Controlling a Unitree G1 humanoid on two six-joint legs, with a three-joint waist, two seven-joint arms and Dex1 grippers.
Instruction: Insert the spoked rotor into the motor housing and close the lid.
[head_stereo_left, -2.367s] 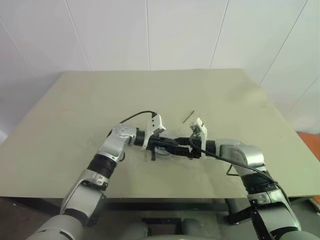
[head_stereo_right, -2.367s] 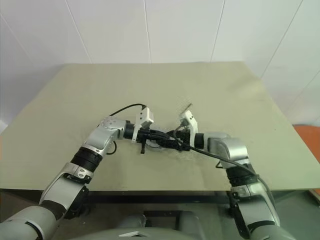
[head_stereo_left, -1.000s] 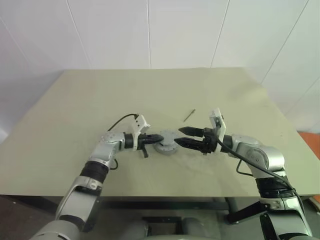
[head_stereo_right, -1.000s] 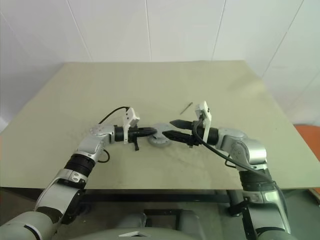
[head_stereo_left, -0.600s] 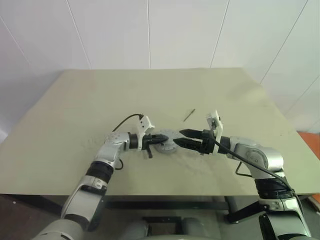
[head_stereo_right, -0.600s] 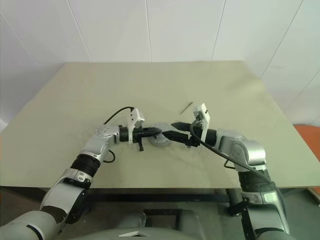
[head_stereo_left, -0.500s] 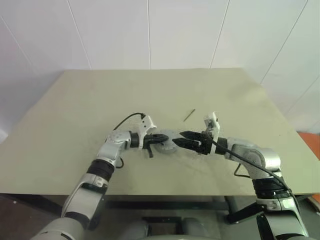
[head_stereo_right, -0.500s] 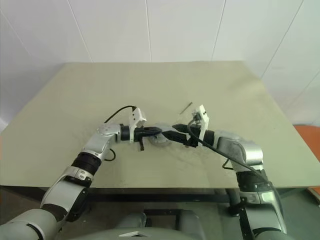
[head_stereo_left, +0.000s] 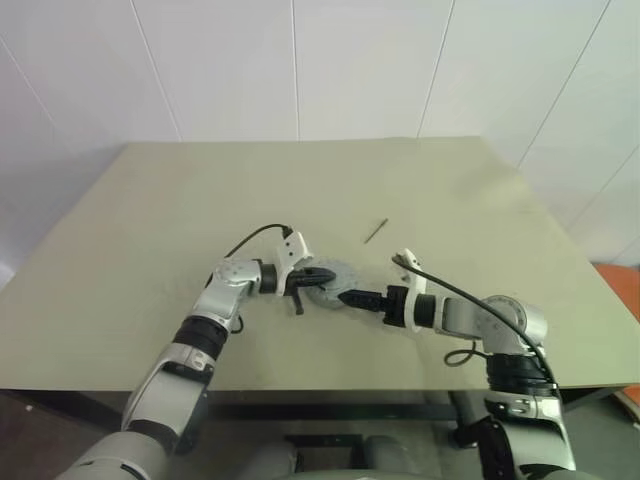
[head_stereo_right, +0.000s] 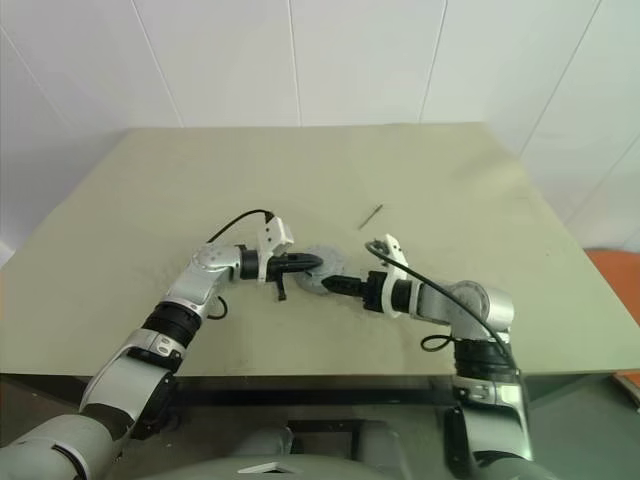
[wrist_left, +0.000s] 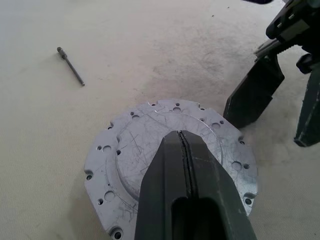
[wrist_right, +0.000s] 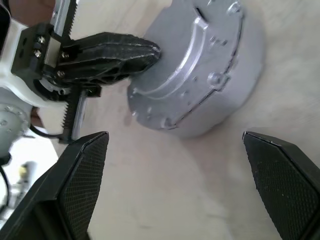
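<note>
Lower right fingers (wrist_right: 82, 170) flanking lid (wrist_right: 200, 70).

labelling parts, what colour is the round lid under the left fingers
Dull silver-grey metal lid, scratched, with small holes round its rim; clearest in the left wrist view.

Beige table (head_stereo_left: 150, 220); on it closed silver motor housing (wrist_left: 170, 160) w/ lid, thin pin (head_stereo_left: 376, 231) well apart.

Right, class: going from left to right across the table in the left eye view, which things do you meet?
Left gripper → round metal motor case → right gripper → thin pin.
</note>
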